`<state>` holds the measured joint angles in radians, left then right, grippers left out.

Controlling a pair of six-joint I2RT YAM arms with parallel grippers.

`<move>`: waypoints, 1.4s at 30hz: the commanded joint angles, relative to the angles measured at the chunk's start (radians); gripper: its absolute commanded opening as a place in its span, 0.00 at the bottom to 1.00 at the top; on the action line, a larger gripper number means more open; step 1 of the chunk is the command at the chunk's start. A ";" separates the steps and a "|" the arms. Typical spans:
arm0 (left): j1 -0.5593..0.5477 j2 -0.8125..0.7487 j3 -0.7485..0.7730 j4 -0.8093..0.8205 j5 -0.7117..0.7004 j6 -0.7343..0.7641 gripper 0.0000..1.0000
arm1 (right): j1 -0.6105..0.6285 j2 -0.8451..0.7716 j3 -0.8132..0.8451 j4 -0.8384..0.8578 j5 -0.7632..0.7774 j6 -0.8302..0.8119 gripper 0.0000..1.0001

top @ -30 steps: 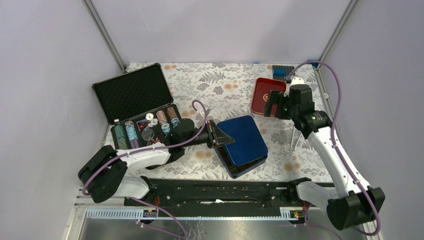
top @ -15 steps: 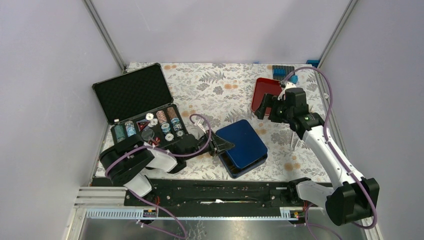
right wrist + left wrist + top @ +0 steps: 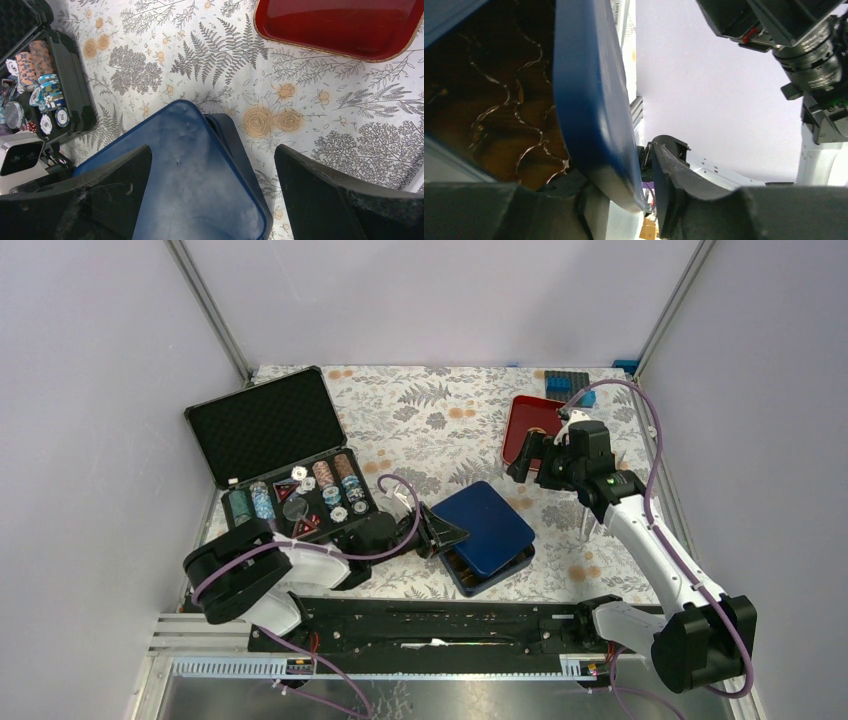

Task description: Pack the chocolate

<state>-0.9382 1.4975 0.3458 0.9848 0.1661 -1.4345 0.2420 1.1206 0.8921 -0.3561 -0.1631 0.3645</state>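
Lid [image 3: 488, 523] has tipped further off the box [image 3: 497, 578], left gripper [image 3: 448, 536] narrow round its edge (pinching? can't tell), right gripper [image 3: 212, 150] wide open, so next up is lifting it clear.

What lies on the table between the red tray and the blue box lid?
Only bare floral tablecloth. The right wrist view shows the whole stretch from the red tray to the blue lid with nothing on it.

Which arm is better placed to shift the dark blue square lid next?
Left. The left gripper has the dark blue square lid's edge between its fingers; the right gripper hangs open above the lid, touching nothing.
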 commanded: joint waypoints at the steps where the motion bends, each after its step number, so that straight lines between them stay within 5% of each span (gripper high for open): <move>1: -0.013 -0.077 0.056 -0.171 -0.054 0.040 0.40 | -0.005 -0.017 -0.002 0.045 -0.038 0.015 1.00; 7: -0.013 -0.072 0.072 -0.244 -0.026 0.039 0.53 | -0.006 -0.014 -0.012 0.057 -0.050 0.023 1.00; 24: -0.024 -0.076 0.164 -0.449 0.080 0.116 0.53 | -0.006 0.087 -0.124 0.164 0.016 0.035 1.00; 35: -0.033 -0.199 0.312 -0.734 0.064 0.291 0.54 | -0.005 0.227 -0.031 0.199 0.042 -0.040 0.99; 42: 0.104 -0.223 0.367 -0.858 0.045 0.336 0.80 | -0.005 0.328 0.027 0.246 0.023 -0.060 1.00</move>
<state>-0.9352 1.2839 0.6598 0.2005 0.2096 -1.1553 0.2417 1.4113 0.8574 -0.1684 -0.1318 0.3367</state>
